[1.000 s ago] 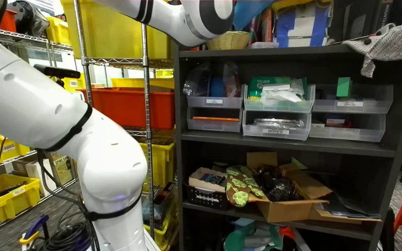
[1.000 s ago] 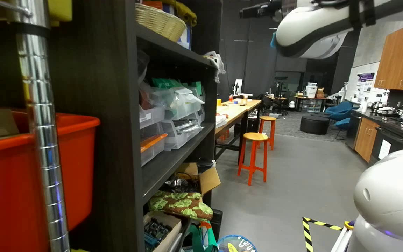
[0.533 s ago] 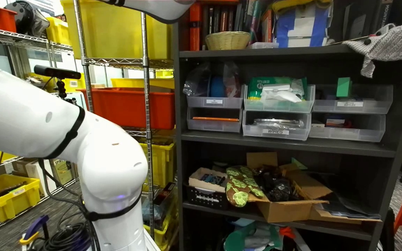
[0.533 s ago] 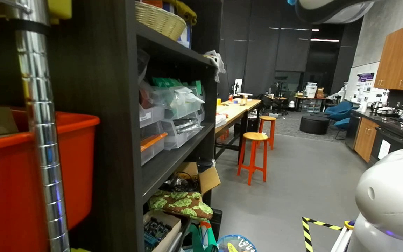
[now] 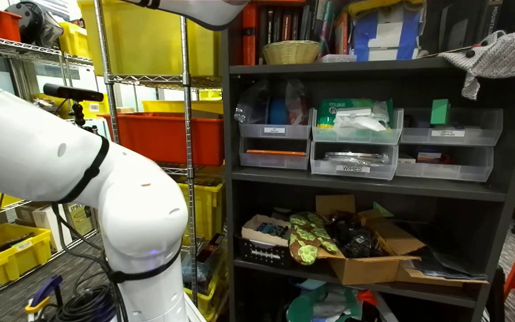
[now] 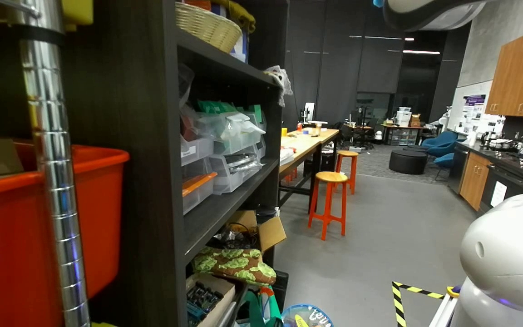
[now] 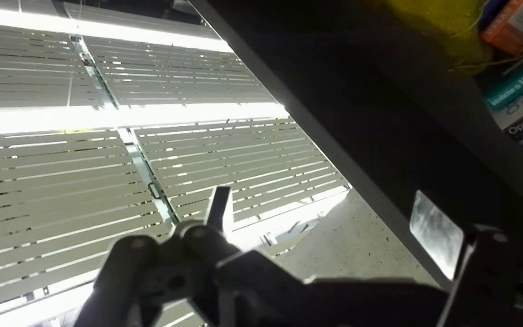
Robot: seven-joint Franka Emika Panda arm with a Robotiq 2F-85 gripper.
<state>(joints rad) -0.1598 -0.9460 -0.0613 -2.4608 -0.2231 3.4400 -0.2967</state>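
Observation:
In the wrist view my gripper (image 7: 328, 222) is open, its two fingers wide apart with nothing between them. One pale finger pad (image 7: 436, 234) shows at right, and the other finger (image 7: 219, 206) stands at left. The dark edge of a bookcase (image 7: 379, 136) runs diagonally behind and beside the fingers. Books (image 7: 522, 91) and a yellow cloth (image 7: 443, 22) show past it at upper right. The slatted ceiling (image 7: 61, 177) fills the left. In both exterior views the gripper is out of frame; the white arm (image 5: 141, 210) shows, and its upper link (image 6: 434, 13) crosses the top.
The dark bookcase (image 5: 369, 190) holds clear bins (image 5: 353, 167), a wicker basket (image 5: 291, 52), a grey knitted toy (image 5: 490, 58) and a cardboard box (image 5: 369, 270). A metal rack with a red bin (image 5: 163, 138) stands beside the arm. Stools (image 6: 331, 177) and a table (image 6: 304, 150) stand farther off.
Since one second ago the arm has swung back and its far links have risen, mostly out of the exterior views, uncovering books and the basket. Over the last half second it is nearly still.

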